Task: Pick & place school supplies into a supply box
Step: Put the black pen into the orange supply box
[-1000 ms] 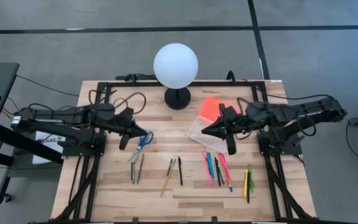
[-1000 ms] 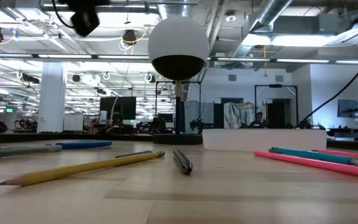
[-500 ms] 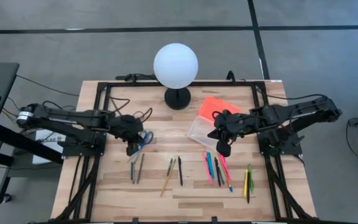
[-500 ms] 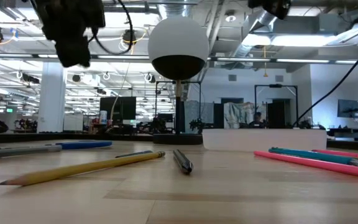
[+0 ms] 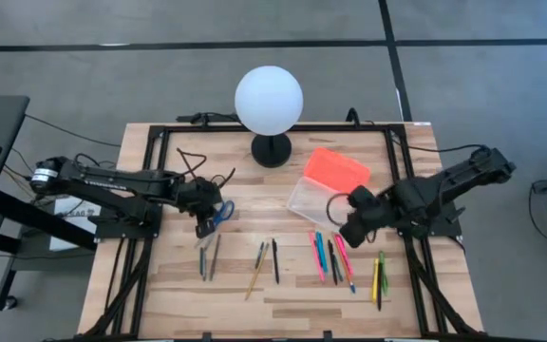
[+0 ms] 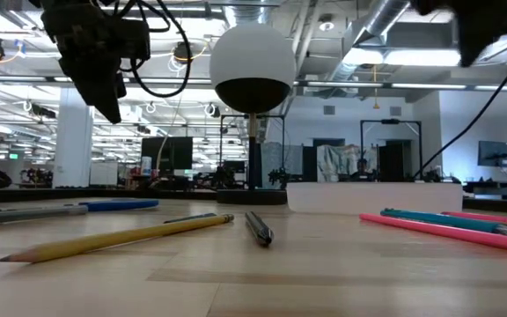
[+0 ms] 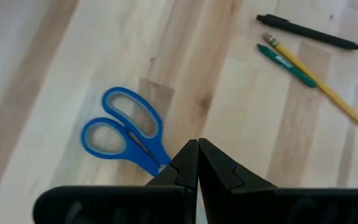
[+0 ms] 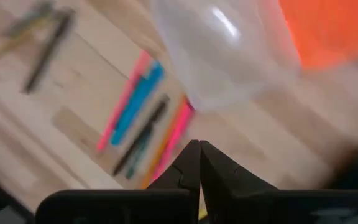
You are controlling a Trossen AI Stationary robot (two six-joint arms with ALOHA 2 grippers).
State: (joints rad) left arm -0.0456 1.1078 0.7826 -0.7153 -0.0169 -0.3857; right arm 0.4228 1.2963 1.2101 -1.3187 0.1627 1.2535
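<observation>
No text, brand or number can be read in these pictures. The green pen [image 7: 286, 63], lying beside the yellow pencil [image 7: 319, 85] in the left wrist view, carries a small pale print on its barrel, but the letters are too small to read. The white box [image 5: 69, 217] under the left arm, beside the worktop [image 5: 292, 285], shows dark marks that stay illegible.

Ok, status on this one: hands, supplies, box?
Left hand shut, empty, above scissors. Right hand shut, empty, over pink and blue pens. Box open, orange lid back. Nothing blocking.
</observation>
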